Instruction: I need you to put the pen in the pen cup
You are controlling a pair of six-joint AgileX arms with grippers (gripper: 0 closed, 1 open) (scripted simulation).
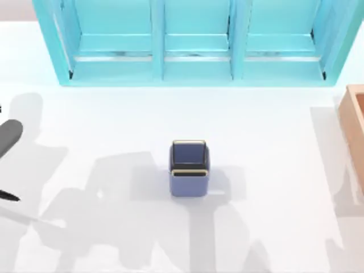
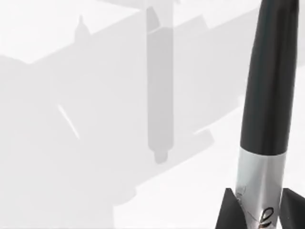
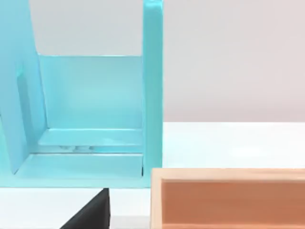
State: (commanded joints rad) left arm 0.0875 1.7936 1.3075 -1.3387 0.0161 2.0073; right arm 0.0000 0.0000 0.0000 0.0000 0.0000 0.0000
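Note:
The pen [image 2: 269,95] has a black barrel and a silver section. My left gripper [image 2: 261,214] is shut on the silver part, one black fingertip [image 2: 228,212] on each side, above the white table. In the top view the pen [image 1: 8,139] is a dark shape at the far left edge. The pen cup [image 1: 189,168], a periwinkle-blue square cup with a gold rim and dark inside, stands upright at the table's middle, well to the right of the pen. A black part of my right gripper [image 3: 93,214] shows at the lower left of the right wrist view.
A large turquoise shelf unit [image 1: 193,51] runs along the back of the table. A light wooden box [image 1: 354,133] sits at the right edge, also seen close up as the box [image 3: 228,198] in the right wrist view. White tabletop surrounds the cup.

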